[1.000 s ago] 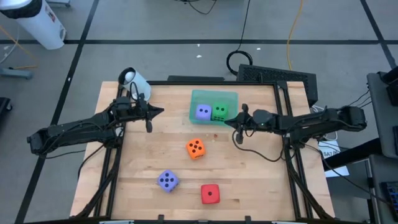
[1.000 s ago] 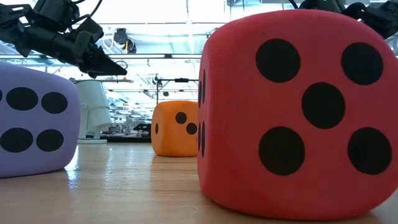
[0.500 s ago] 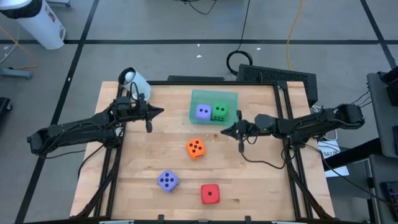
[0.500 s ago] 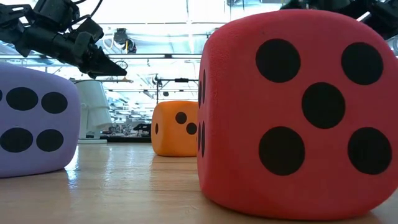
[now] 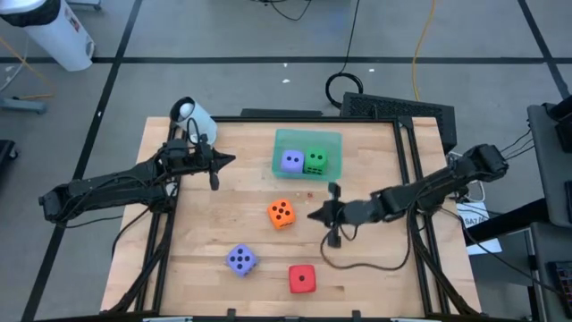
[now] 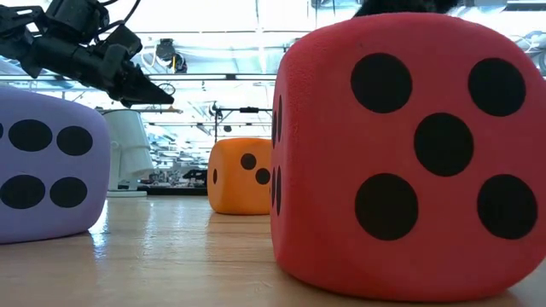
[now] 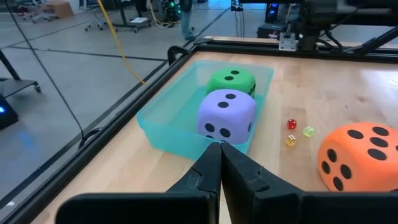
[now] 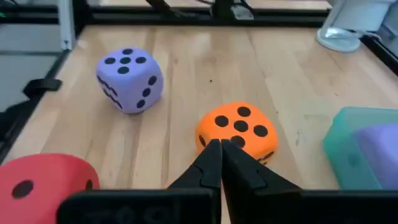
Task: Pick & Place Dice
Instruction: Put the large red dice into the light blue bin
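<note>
Three dice rest on the wood: orange (image 5: 281, 213), lavender (image 5: 240, 259) and red (image 5: 302, 278). A second lavender die (image 5: 291, 161) and the green die (image 5: 315, 161) sit inside the teal tray (image 5: 307, 139). My right gripper (image 5: 311, 216) is shut and hovers just right of the orange die (image 8: 236, 130), with a small gap between them in the high view. My left gripper (image 5: 233, 160) is shut and hangs left of the tray (image 7: 168, 118). In the low view the red die (image 6: 409, 153) fills the foreground.
Three tiny dice (image 7: 291, 124) lie on the wood between the tray and the orange die (image 7: 364, 155). A white cylinder (image 5: 192, 114) stands at the table's far left corner. A raised black rim (image 5: 407, 179) frames the table. Bare wood lies at the near left.
My right gripper has swung from beside the tray toward the near edge and the left, ending close to the orange die's right side, and has stayed shut. The dice and the left arm have kept still.
</note>
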Tool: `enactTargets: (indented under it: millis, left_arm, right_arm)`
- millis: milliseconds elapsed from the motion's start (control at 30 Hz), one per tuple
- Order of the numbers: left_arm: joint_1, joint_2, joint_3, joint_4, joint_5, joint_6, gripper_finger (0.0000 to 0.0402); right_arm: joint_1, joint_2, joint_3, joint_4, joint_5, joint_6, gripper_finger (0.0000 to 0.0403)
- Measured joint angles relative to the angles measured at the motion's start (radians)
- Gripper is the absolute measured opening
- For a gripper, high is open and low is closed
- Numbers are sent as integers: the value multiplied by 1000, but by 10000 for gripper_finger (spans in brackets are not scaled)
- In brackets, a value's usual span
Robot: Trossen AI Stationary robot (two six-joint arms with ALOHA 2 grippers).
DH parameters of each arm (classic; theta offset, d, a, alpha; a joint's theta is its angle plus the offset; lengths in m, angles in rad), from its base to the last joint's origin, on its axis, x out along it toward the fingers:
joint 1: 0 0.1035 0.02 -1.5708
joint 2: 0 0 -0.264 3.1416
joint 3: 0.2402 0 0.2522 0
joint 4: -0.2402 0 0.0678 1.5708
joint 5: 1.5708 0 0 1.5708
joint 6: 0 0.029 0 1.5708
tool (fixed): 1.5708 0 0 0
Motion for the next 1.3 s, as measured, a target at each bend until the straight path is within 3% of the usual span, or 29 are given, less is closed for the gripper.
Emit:
enactTargets:
  millis: [200,367,500,700,833,967,1167,1300]
  left_arm:
    - [0,0,0,0,-16,0,21]
    - [0,0,0,-3,-8,-7,21]
    - [0,0,0,5,-3,-12,21]
    - [0,-1,0,-11,8,-52,21]
    - [0,0,0,-55,13,-2,21]
    - [0,0,0,-53,13,27,21]
    - [0,0,0,-43,12,27,21]
    - [0,0,0,-43,12,6,21]
  right_arm:
    - [56,106,180,-198,-29,88,0]
    - [57,150,215,-221,-91,245,19]
    - [67,157,219,-222,-203,400,77]
    - [140,157,218,-145,-175,471,187]
    - [185,157,218,-10,-149,450,267]
    - [191,157,224,0,-169,459,325]
    - [174,206,302,-57,-231,467,331]
    - [186,341,510,-319,-257,482,326]
